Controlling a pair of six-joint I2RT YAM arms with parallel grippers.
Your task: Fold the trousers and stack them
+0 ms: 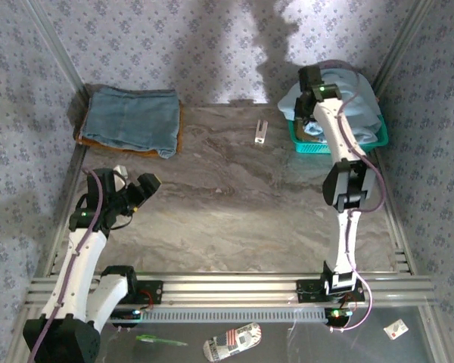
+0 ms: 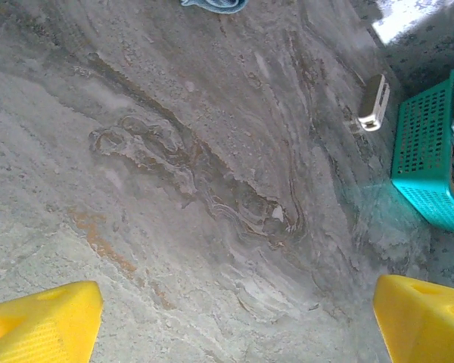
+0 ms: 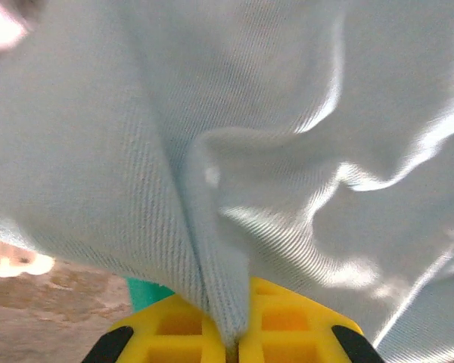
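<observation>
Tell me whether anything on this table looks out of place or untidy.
A small white block lies alone on the table, near the teal basket but not touching it. The trousers bulge loosely over the basket's rim, pinched by the right gripper. Nothing looks damaged.

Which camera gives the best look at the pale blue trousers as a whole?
Top external: the trousers lie heaped in the teal basket, partly behind the right arm. Right wrist gives a close-up fold pinched in the right tool. Left wrist catches a pale sliver at the basket's edge, too little to judge.
</observation>
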